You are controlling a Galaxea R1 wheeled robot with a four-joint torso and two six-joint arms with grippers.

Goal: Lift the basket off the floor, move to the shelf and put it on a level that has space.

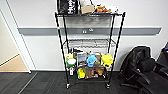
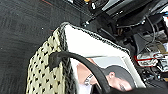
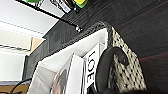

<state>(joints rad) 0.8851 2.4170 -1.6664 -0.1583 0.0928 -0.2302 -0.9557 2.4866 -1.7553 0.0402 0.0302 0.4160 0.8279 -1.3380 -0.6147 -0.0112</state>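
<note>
Basket (image 2: 82,50) showed up big in both my wrist cams, cream mesh sides, dark rim, a magazine (image 2: 110,72) inside, and dark loop handles (image 3: 107,67) arching over it, grey carpet floor (image 2: 22,27) beneath it. Honestly couldn't tell if my fingers were apart or clamped on anything. Shelf (image 1: 88,47) stood at 12 o'clock against the wall, second level (image 1: 88,43) bare wire, a black office chair (image 1: 145,70) around 2 o'clock.

The shelf's (image 1: 88,50) second level (image 1: 88,43) lies bare; lower tier crowded.
</note>
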